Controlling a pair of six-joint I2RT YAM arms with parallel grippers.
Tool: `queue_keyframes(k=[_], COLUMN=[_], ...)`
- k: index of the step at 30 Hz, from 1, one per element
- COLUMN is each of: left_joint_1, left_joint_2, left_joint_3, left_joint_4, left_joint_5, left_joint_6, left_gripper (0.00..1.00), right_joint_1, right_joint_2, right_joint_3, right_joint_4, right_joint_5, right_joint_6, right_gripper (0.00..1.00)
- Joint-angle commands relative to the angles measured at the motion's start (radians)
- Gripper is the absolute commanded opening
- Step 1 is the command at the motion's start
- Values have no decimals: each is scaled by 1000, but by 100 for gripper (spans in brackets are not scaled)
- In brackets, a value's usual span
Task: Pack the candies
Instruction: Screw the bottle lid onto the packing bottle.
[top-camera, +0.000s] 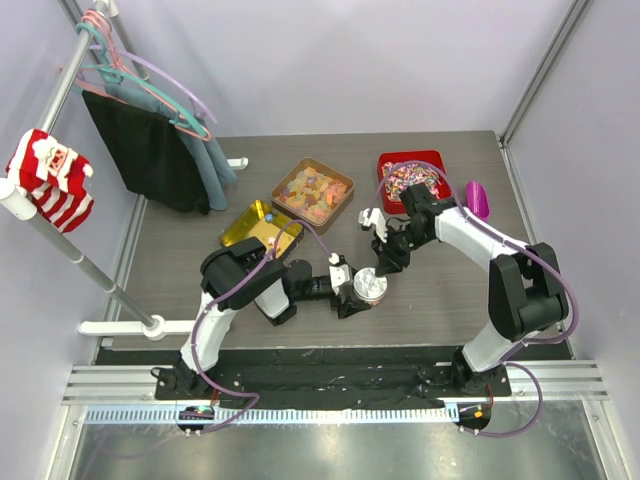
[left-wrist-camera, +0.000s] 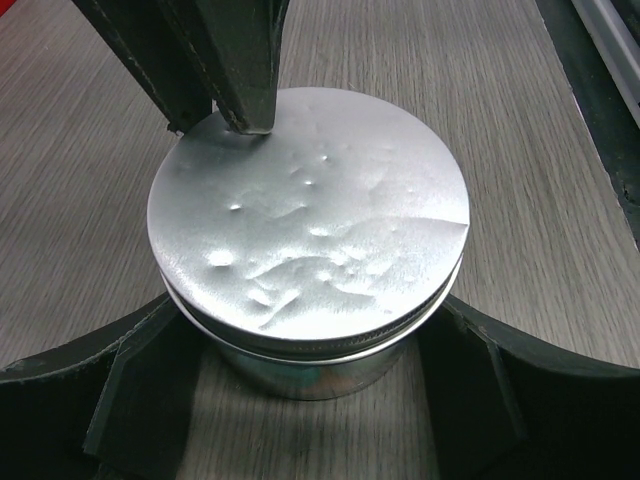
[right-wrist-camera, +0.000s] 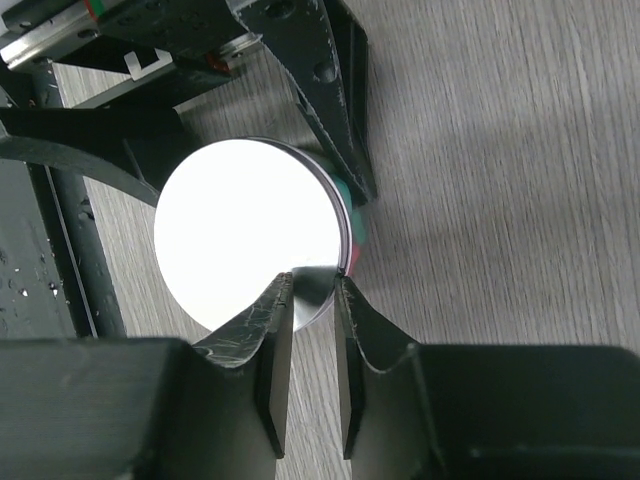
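Seat lid (left-wrist-camera: 310, 220) squarely on round tin (left-wrist-camera: 300, 378) holding candies (right-wrist-camera: 352, 218), pressing evenly with right gripper (right-wrist-camera: 312, 292), nearly pressed together at rim; cannot tell whether pinching. Steady with left gripper (left-wrist-camera: 310, 335), spread around tin; cannot tell whether touching.

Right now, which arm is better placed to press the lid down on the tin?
Right. The right gripper stands over the lid, tips at its edge. The left gripper clasps the tin by its sides, likely best for steadying.

Place: robot lab test booth
Walls: plain pale panels (top-camera: 350, 60), metal-framed
Mounting: left arm (top-camera: 215, 320), right arm (top-camera: 510, 290) bolted to aluminium rail (top-camera: 330, 385)
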Motion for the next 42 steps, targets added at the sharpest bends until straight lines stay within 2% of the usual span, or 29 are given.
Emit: queue_keyframes(k=[1,7,17,21,22,25,27,31,34,38,42], left_joint_1=[20,20,20,20,18,18,18,18,18,18,20], left_joint_2=[31,29,27,31,31,34,32,32,35,34,34], left_joint_3=[-5,-4,-2,-4,-4,-2,-2,-2,-1,-1,-2], left_joint_4=[114,106,103,103,103,103,103,103,103,103,103], left_joint_5=[-111,-120,-105,-90,-88,-87,-85,-81,-76,-76,-74], left_joint_6=[76,73,76,83,83,83,84,84,83,86,84], left_gripper=[57,52,54,56,56,57,57,57,57,58,58], right_joint_1=[10,10,8,10,13,28,31,38,79,130,174], right_joint_2=[-1,-29,-62,-64,-60,-43,-35,-52,-58,-44,-15], right_joint_3=[-63,-93,-59,13,25,74,114,147,131,119,137], right_joint_4=[-189,-204,-198,-160,-158,-184,-207,-203,-167,-172,-143], right_joint_5=[134,156,162,169,174,246,281,283,317,308,291], right_joint_6=[-1,-2,8,15,-16,-126,-181,-304,-393,-503,-510], right_gripper=[24,24,25,38,49,69,73,91,97,100,100])
